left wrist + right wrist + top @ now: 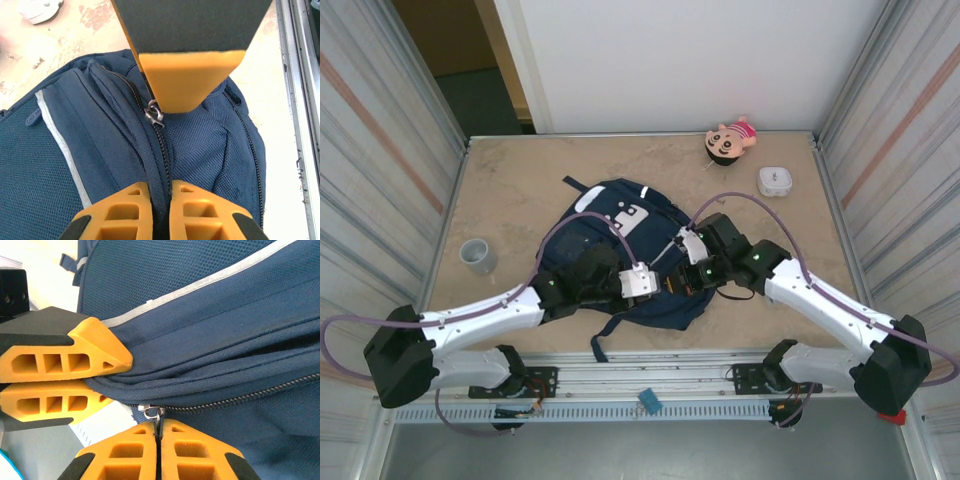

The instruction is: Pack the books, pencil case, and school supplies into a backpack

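Both pairs of jaws are closed at the near edge of the backpack [616, 200]: right jaws pinch the zipper pull [155, 413], left jaws clamp the seam fabric [150, 372] just beside it. The zipper [235, 399] runs sideways from the pull, along that edge.

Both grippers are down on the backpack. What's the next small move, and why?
Probably draw the right gripper slowly along the zipper, away from the left gripper. It is shut on the zipper pull, while the left gripper pinches a fold of the backpack beside it, anchoring the fabric.
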Robot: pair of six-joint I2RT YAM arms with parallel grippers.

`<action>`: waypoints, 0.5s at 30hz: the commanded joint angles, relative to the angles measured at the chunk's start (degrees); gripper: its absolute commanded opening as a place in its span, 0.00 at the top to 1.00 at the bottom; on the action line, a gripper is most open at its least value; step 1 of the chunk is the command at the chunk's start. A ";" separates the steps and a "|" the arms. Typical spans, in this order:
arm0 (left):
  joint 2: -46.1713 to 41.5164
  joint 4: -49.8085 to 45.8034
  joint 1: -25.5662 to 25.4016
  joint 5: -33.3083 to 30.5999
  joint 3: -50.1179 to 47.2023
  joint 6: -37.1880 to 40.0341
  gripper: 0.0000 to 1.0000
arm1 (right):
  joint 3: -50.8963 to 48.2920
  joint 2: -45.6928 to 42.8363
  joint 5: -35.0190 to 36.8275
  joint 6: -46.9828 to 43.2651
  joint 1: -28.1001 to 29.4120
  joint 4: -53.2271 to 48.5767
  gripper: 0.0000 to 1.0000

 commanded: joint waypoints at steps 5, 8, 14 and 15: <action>-3.69 1.77 0.26 5.15 0.04 0.15 1.00 | -3.01 0.23 1.43 -0.76 0.11 4.06 0.82; -4.15 1.77 0.40 5.37 0.02 0.18 1.00 | -3.59 -0.06 1.31 -0.69 0.14 4.84 0.79; -5.28 2.20 0.49 5.72 -0.30 0.13 1.00 | -4.69 0.13 -0.25 -0.76 0.08 6.25 0.77; -5.49 2.34 0.62 5.74 -0.43 0.13 1.00 | -4.96 0.10 -0.67 -0.78 0.06 6.80 0.76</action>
